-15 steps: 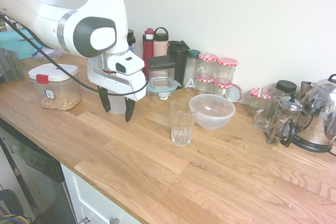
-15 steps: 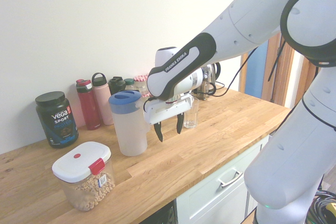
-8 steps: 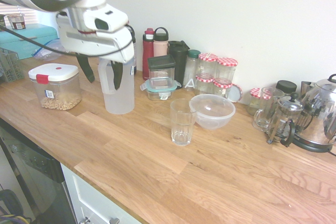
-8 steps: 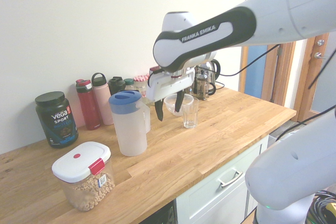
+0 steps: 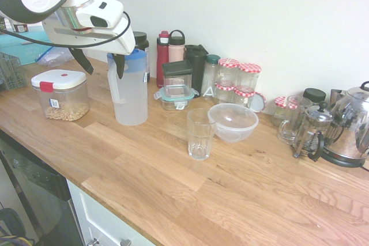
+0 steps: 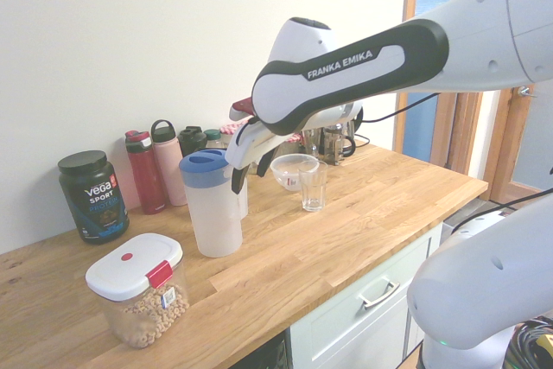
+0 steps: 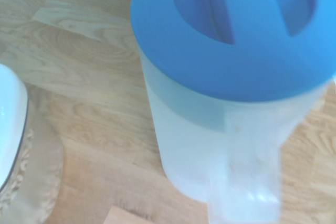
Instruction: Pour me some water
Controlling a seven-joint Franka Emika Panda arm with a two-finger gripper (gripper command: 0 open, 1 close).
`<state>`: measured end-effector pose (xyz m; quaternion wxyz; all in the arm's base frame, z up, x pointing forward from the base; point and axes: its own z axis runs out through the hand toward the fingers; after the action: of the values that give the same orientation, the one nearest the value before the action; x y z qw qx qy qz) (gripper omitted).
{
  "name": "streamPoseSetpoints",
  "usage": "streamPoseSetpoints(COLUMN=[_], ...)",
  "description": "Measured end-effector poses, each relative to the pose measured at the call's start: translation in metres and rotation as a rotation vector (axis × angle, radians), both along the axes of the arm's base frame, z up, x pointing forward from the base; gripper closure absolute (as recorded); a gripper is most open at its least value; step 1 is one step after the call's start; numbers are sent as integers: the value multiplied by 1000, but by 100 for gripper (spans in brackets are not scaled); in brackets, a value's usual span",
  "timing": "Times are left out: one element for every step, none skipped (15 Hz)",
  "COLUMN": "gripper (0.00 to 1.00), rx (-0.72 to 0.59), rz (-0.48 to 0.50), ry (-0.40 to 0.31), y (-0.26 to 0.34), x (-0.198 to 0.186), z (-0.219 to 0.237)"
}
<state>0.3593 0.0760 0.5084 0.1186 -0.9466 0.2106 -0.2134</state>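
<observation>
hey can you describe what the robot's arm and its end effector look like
The arm is glossy white and rounded, with dark grey panels and FRANKA EMIKA lettered beside one joint. A black cable loops along it. The end effector has a wide white body and two dark, tapering fingers.

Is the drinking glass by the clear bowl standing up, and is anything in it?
Upright and apparently empty: the glass stands on its base, and no liquid level shows through its clear sides.
</observation>
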Motion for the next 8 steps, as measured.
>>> streamPoseSetpoints(gripper=[100, 100, 100, 100, 100, 100, 100, 100], rx=[-8, -15, -22, -25, -26, -27, -30, -32], rz=[0, 1, -2, -9, -17, -22, -24, -24], ry=[-5, -11, -12, -9, -10, -11, -12, -15], y=[4, 8, 11, 11, 9, 9, 9, 9], x=[4, 10, 15, 20, 24, 28, 30, 31], z=[-5, -11, -18, -24, -29, -32, -32, -30])
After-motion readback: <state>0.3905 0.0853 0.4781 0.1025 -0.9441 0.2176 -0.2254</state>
